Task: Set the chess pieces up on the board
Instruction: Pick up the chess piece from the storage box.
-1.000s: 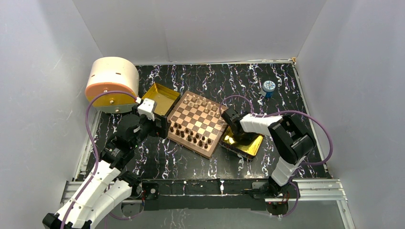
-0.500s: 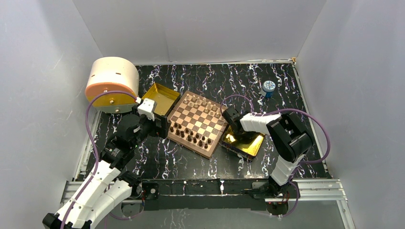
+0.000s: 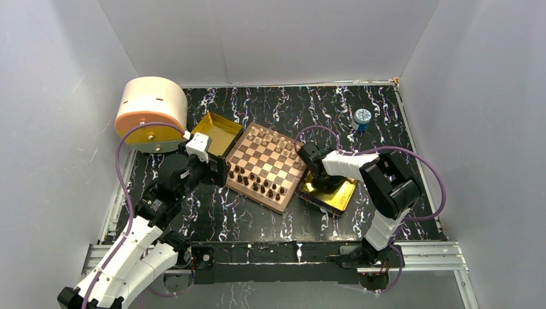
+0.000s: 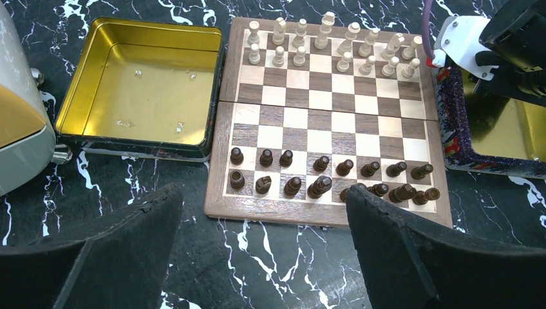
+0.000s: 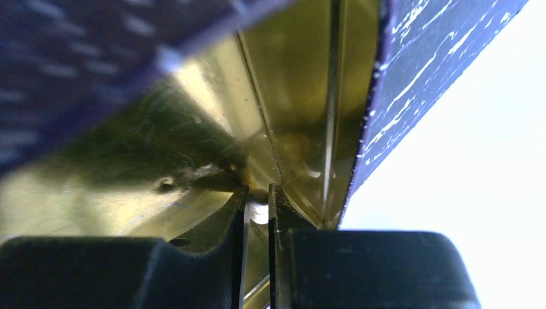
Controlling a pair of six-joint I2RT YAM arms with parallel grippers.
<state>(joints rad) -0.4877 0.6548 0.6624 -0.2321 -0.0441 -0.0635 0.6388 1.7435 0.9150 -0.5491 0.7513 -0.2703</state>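
Clenching right fingers pinch a rounded pale chessman; matte left fingers gape.

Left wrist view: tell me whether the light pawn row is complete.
No, the light pawn row has one bare square near its middle on the board.

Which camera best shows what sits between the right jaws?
The right wrist view: a small pale piece pinched between the jaws of the right gripper, in a corner of the gold tray. The top view hides it beneath the arm; the left wrist view shows only part of that tray and the arm above.
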